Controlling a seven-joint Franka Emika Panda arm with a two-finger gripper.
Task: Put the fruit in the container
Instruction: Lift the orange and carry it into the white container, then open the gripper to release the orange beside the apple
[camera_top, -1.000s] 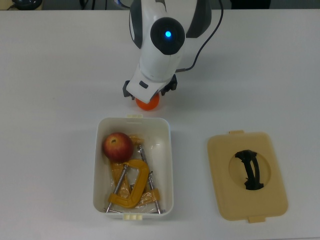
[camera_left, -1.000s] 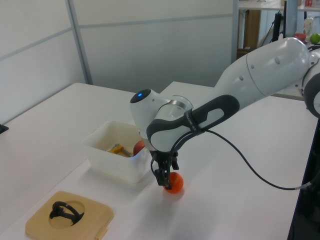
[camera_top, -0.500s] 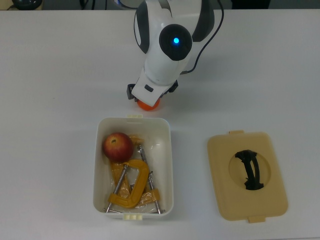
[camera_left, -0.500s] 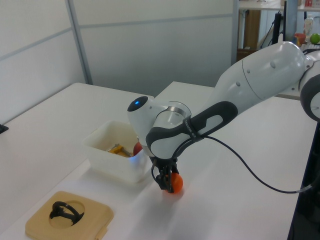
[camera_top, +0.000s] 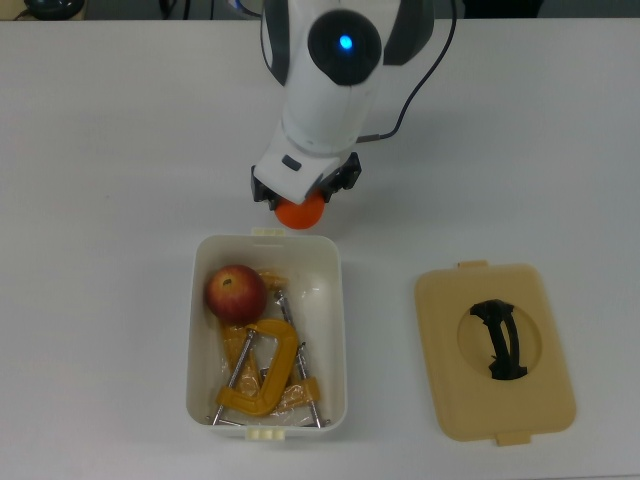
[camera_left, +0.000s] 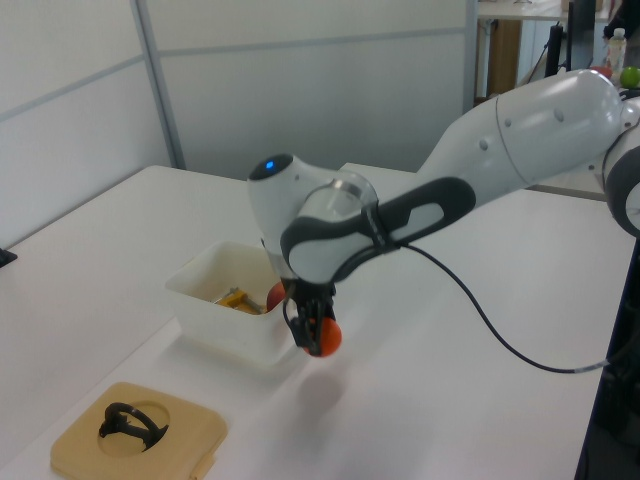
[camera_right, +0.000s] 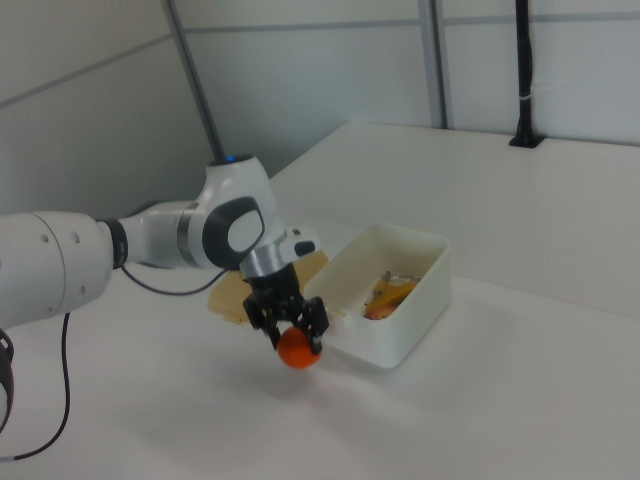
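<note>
Top view: nearest the bottom edge is the white tub (camera_top: 336, 330), the landmark here. Inside it, at its far end, sits the red apple (camera_top: 236, 293), with yellow clamps (camera_top: 262, 380) at its near end. The tan lid (camera_top: 495, 350) lies to the tub's right in the top view. Just past the tub's far end, the gripper (camera_top: 300, 203) is pinched on the orange fruit (camera_top: 300, 212), held above the table (camera_top: 120, 150).
</note>
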